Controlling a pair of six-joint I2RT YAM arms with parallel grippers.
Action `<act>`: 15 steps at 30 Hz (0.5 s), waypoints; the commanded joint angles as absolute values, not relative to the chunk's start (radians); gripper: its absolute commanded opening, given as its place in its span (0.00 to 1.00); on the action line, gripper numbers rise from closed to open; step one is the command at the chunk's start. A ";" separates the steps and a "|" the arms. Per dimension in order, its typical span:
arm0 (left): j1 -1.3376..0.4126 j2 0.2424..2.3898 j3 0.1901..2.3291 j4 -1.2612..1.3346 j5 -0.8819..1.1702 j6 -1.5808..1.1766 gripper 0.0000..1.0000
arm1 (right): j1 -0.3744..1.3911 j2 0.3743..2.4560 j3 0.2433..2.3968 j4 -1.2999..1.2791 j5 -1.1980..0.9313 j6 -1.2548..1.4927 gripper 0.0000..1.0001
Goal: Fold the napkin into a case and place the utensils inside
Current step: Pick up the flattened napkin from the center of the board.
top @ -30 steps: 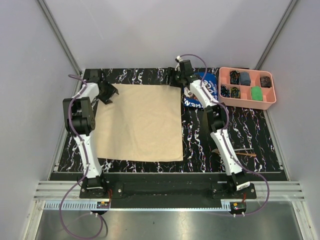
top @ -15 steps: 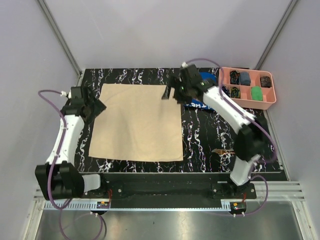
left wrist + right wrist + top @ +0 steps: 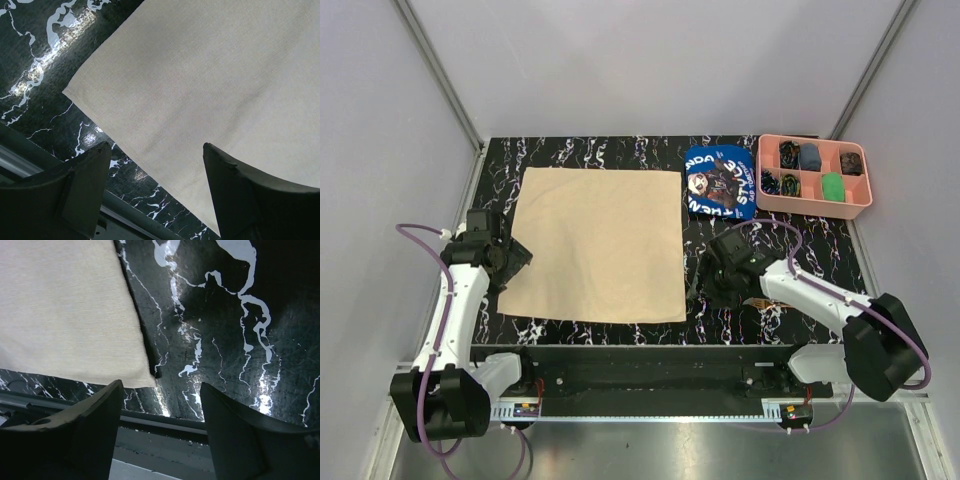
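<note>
Left gripper hovers above the near left corner of the napkin, its two dark fingers spread wide with nothing between them. In its wrist view the left gripper frames the cloth's edge, and the corner of the napkin lies just ahead on the table. The fingertips do not touch the cloth.

The right gripper is at the opposite near corner, jaws likewise parted and empty. From its own camera the right gripper looks down on the near right corner of the napkin, which ends just ahead of the gap between the fingers – bare marbled surface fills the rest of that view.

The napkin lies flat and unfolded (a single plain beige sheet, roughly square) on the left and middle of the black, white-veined table. Beyond its far right corner, just apart from it, lies a blue printed cloth, and beside that – at the table's far right – a pink compartment tray holding small dark and green items.
</note>
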State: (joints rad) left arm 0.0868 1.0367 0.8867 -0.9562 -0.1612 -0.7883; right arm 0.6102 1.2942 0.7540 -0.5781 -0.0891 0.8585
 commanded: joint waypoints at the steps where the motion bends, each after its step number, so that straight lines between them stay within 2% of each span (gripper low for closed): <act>1: 0.092 1.054 0.885 -0.948 -0.156 -0.807 0.77 | 0.641 1.319 0.692 -0.440 -0.080 0.946 0.69; 4: 0.092 1.058 0.888 -0.946 -0.155 -0.802 0.77 | 0.675 1.373 0.689 -0.408 -0.071 0.951 0.66; 8: 0.092 1.055 0.893 -0.948 -0.175 -0.795 0.77 | 0.725 1.416 0.689 -0.376 -0.069 0.985 0.56; 15: 0.095 1.057 0.890 -0.946 -0.187 -0.795 0.77 | 0.784 1.448 0.672 -0.367 -0.046 1.038 0.52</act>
